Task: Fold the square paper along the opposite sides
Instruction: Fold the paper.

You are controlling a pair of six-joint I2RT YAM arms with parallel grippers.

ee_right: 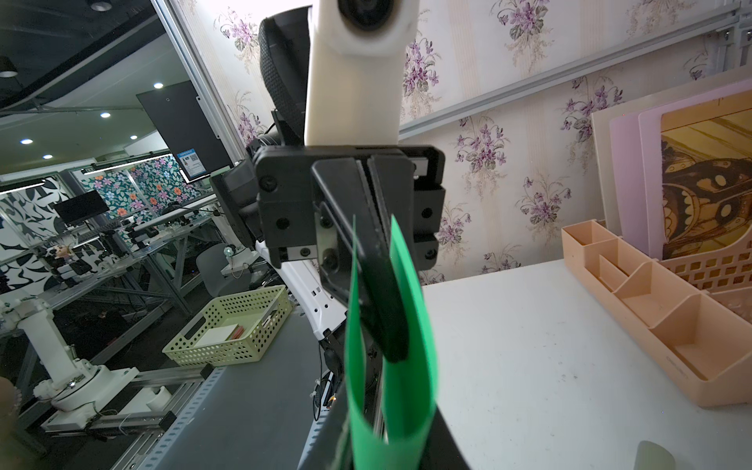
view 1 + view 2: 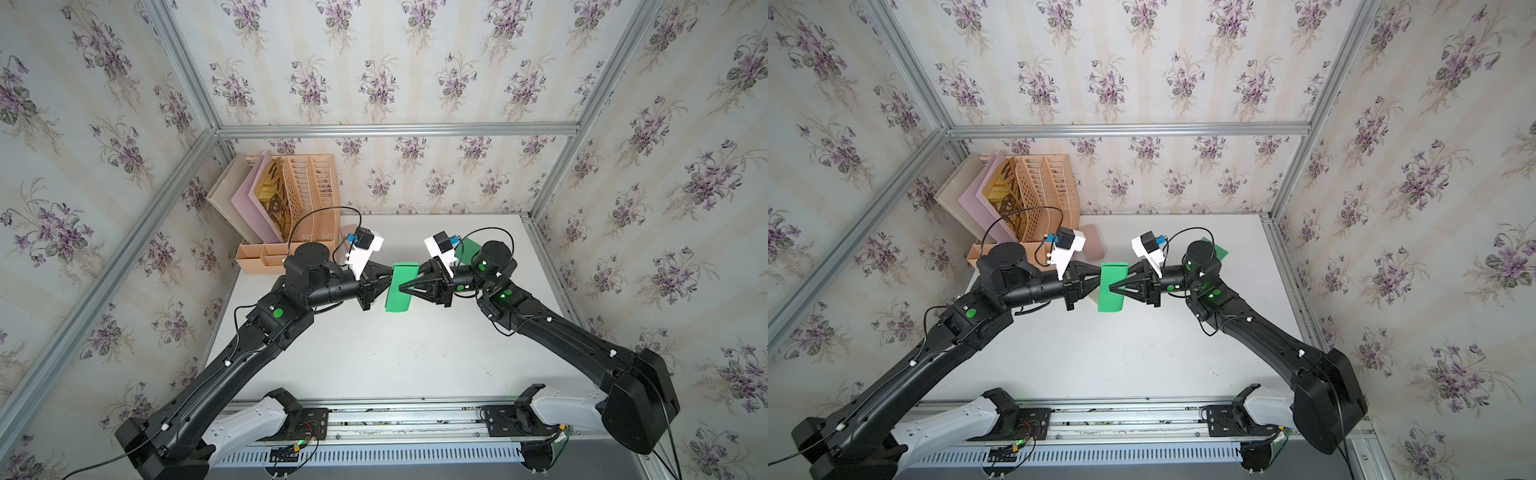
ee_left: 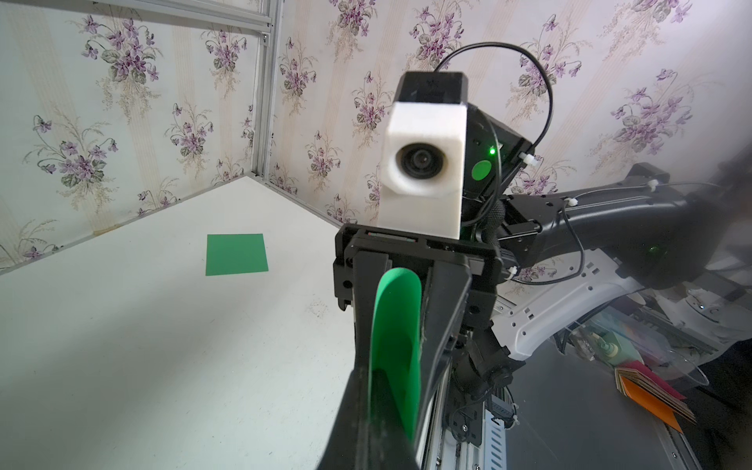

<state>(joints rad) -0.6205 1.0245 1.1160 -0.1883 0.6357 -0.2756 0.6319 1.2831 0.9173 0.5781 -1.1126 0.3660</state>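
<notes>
The square paper (image 2: 398,297) (image 2: 1111,300) is green and bent into a U-shaped loop, held in the air over the middle of the table. My right gripper (image 2: 409,277) (image 1: 382,455) is part open around the loop, one finger on each side of its bend. The two flaps (image 1: 411,325) point toward the left arm. My left gripper (image 2: 392,272) (image 3: 378,427) is shut. Its fingers (image 1: 382,309) pinch one of the two flaps between them. The two grippers face each other tip to tip.
A second flat green sheet (image 3: 236,260) (image 2: 1220,251) lies on the white table (image 2: 415,353) behind the right arm. A peach desk organiser (image 2: 291,208) with boards stands at the back left corner, with a mauve pad (image 2: 1093,245) beside it.
</notes>
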